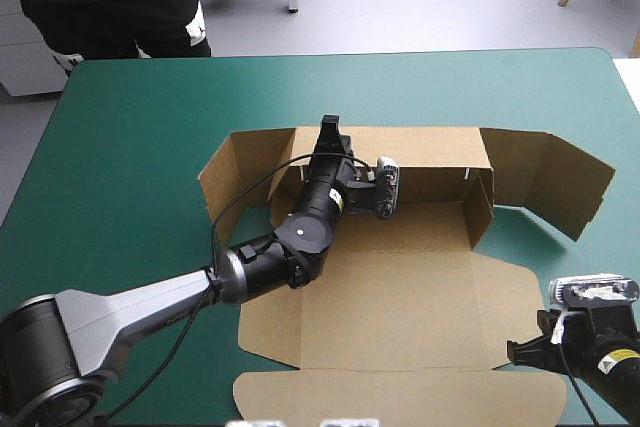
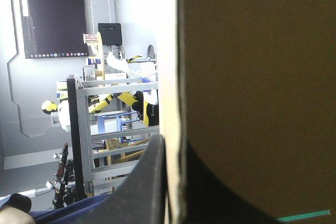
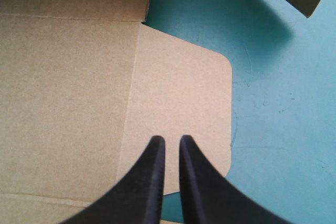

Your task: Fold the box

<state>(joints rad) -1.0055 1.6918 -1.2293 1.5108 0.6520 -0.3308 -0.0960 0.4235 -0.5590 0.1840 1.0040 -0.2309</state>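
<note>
Your left claw (image 1: 330, 133) grips the top edge of the raised far wall (image 1: 420, 142) of the brown box (image 1: 400, 292), the board pinched between its black fingers (image 2: 149, 182). Your right claw (image 3: 169, 140), all but closed on nothing, hangs over the flat right-hand flap (image 3: 178, 98). The box sits mid-table (image 1: 130, 147), on the teal-green cover.

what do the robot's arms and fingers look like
The left arm has a grey link near its base, then black rounded segments with a white dot and a small yellow label. The right arm is black with a yellow label too. Fingers are black, straight and tapering.
</note>
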